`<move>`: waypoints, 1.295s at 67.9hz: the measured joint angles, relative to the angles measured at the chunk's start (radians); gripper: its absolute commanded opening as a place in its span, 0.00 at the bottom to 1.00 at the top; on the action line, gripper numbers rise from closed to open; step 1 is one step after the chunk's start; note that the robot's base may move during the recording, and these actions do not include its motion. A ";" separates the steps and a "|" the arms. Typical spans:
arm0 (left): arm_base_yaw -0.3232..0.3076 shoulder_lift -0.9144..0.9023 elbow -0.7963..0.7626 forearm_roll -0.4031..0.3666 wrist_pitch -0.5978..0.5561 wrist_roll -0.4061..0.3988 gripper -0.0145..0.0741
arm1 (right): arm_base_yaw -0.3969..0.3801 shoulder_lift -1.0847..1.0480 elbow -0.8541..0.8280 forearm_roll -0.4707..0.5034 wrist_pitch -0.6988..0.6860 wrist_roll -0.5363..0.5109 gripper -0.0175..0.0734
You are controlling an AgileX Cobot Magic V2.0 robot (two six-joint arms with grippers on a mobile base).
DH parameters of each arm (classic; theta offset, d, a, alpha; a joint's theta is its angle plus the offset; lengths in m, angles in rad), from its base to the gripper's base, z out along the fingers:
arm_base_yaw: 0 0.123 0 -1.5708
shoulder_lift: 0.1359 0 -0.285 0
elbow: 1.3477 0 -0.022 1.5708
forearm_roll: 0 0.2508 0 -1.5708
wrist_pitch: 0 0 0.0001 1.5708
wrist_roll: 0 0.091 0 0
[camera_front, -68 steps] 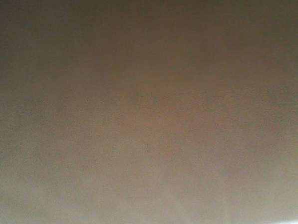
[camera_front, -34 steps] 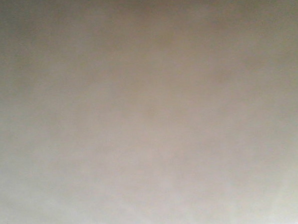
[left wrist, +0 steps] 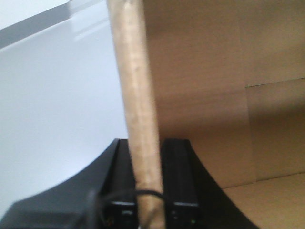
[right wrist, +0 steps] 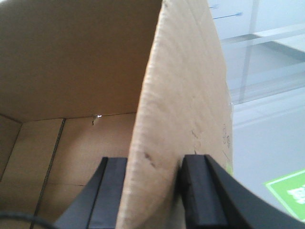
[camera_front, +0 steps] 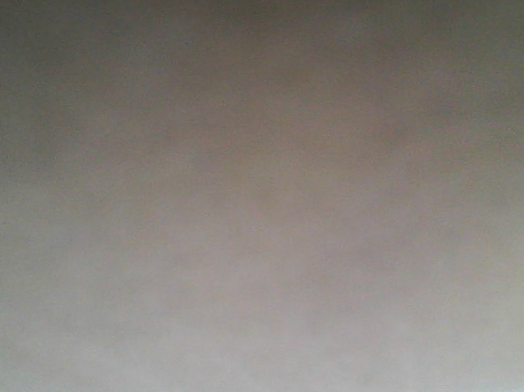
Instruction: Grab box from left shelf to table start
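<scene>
In the left wrist view a pale whitish surface (left wrist: 47, 105) fills the left side, with a grey band (left wrist: 33, 26) crossing its upper corner. Whether this is the bench cannot be told. Just right of it is the left gripper (left wrist: 147, 143), its black jaws closed onto a side wall of the box (left wrist: 214, 71). One jaw presses the wall's outer face and the other its inner face, and the raw corrugated edge rises between them to the top of the frame. A thin black cable (left wrist: 119, 193) loops across the gripper body below. Right of the wall is the brown inside of the box, with a flap seam running across it.

The front view is wholly taken up by a blurred grey-brown surface (camera_front: 262, 196), too soft to identify.

In the right wrist view the shaded inside of the box comes first, its floor flaps meeting at a seam where a small spot of light shows through. Next is the right gripper (right wrist: 155, 160), jaws clamped on a wall of the box, one inside and one outside, with cardboard filling the gap. Right of the wall are pale, blurred surfaces and, in the lower corner, a green label (right wrist: 288, 188) whose white lettering is cut off and unreadable. Both arms hold the box by its walls, and what it rests on, if anything, is out of sight.
</scene>
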 measured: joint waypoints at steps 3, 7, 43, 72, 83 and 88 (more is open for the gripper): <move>0.000 0.000 0.000 0.000 -0.002 0.000 0.06 | 0.000 0.000 0.000 0.000 0.000 0.000 0.26; 0.000 0.000 0.000 0.000 -0.002 0.000 0.06 | 0.000 0.000 0.000 0.000 0.000 0.000 0.26; 0.000 0.000 0.000 0.000 -0.002 0.000 0.06 | 0.000 0.000 0.000 0.000 0.000 0.000 0.26; 0.000 0.000 0.000 0.000 -0.002 0.000 0.06 | 0.000 0.000 0.000 0.000 -0.001 0.000 0.26; 0.000 0.000 0.000 0.000 -0.002 0.000 0.06 | 0.000 0.000 0.000 0.000 -0.001 0.000 0.26; 0.000 0.000 0.000 0.000 -0.002 0.000 0.06 | 0.000 0.000 0.000 0.000 -0.001 0.000 0.26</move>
